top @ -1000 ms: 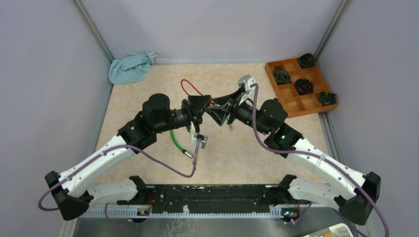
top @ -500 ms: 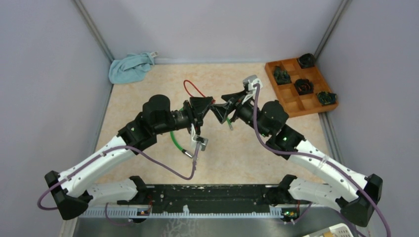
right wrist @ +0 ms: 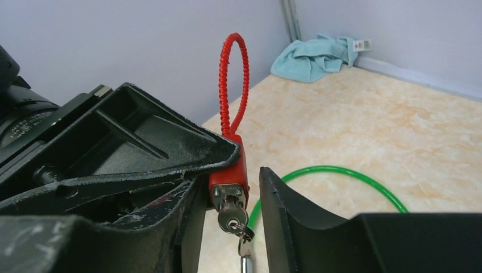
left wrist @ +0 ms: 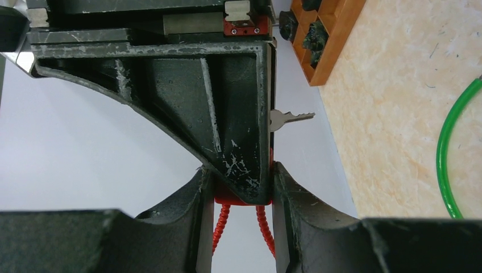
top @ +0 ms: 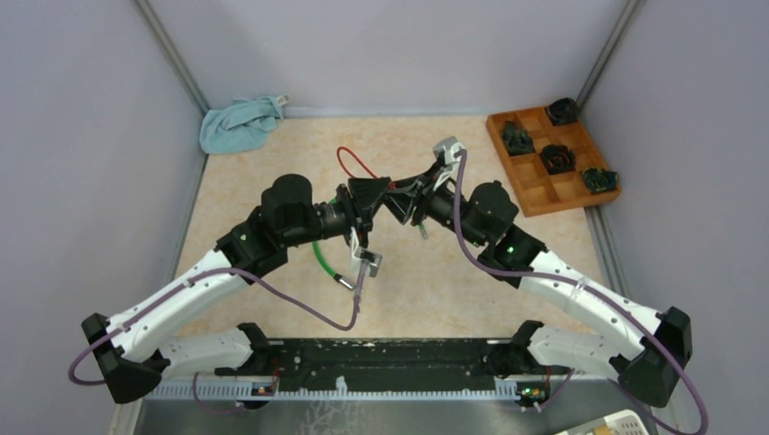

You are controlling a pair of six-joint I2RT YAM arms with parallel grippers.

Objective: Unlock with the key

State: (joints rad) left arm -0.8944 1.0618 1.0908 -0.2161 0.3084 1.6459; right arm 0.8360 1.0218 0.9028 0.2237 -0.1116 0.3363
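A red cable lock (right wrist: 230, 170) with a red loop (right wrist: 234, 79) is clamped in my left gripper (left wrist: 241, 190), held above the table. In the top view the left gripper (top: 367, 195) meets my right gripper (top: 403, 201) tip to tip. A silver key (right wrist: 232, 216) sits in the lock's keyhole, with a ring and a second key (right wrist: 245, 259) hanging below. My right gripper (right wrist: 233, 222) is open, one finger on each side of the key and apart from it. The spare key (left wrist: 290, 118) shows past the right finger in the left wrist view.
A green cable (top: 323, 260) lies on the table under the left wrist. A blue cloth (top: 240, 122) sits in the far left corner. A wooden tray (top: 541, 188) with dark items stands at the far right. Grey walls enclose the table.
My right gripper drew back a little to the right and turned, then came back in to the lock. The left arm and lock stayed still.
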